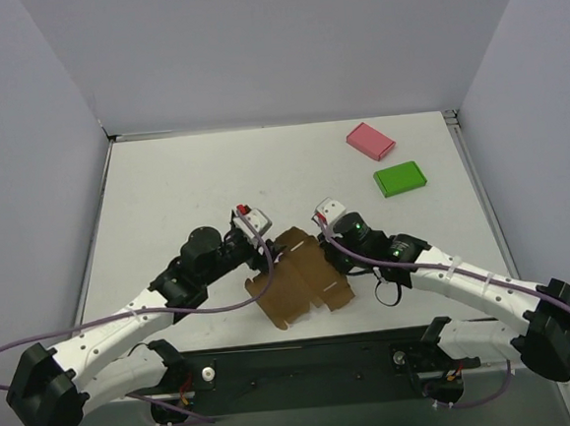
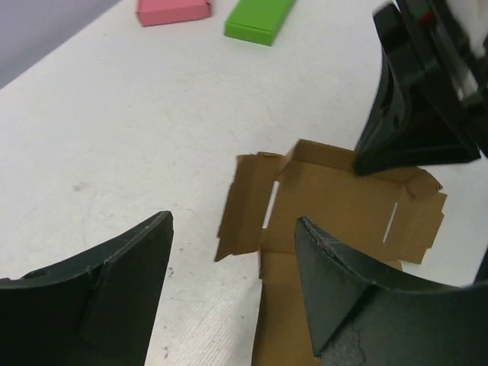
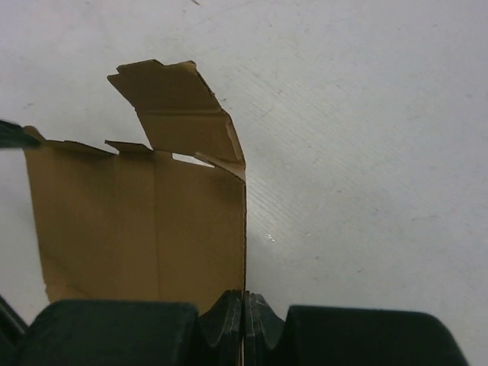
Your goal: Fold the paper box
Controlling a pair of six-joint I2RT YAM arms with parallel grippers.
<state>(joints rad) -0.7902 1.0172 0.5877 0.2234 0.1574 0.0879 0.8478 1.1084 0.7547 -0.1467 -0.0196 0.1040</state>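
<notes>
The right gripper [image 3: 244,305] is pinched tight. Its two fingertips meet on the near edge of the paper box [image 3: 137,221], right at the corner of a brown panel. From the pinch the panel runs ahead and off to the gripper's left, scored in long strips. At the far end a smaller flap [image 3: 179,107] bends away at an angle. The white table [image 3: 366,152] shows to the gripper's right.

The left gripper [image 2: 232,227] faces it from the opposite side, jaws spread wide and gripping nothing. The unfolded sheet lies just ahead of it and reaches back under its right-hand finger [image 2: 351,297]. Whether that finger rests on the cardboard, I cannot tell. One side flap of the sheet sits in the gap between the two fingers. On the far edge, a dark finger of the right gripper comes down onto the cardboard.

Well beyond the left gripper, clear of the sheet, a pink flat box [image 2: 174,11] and a green flat box [image 2: 259,19] lie side by side on the table, the pink one to the left.
</notes>
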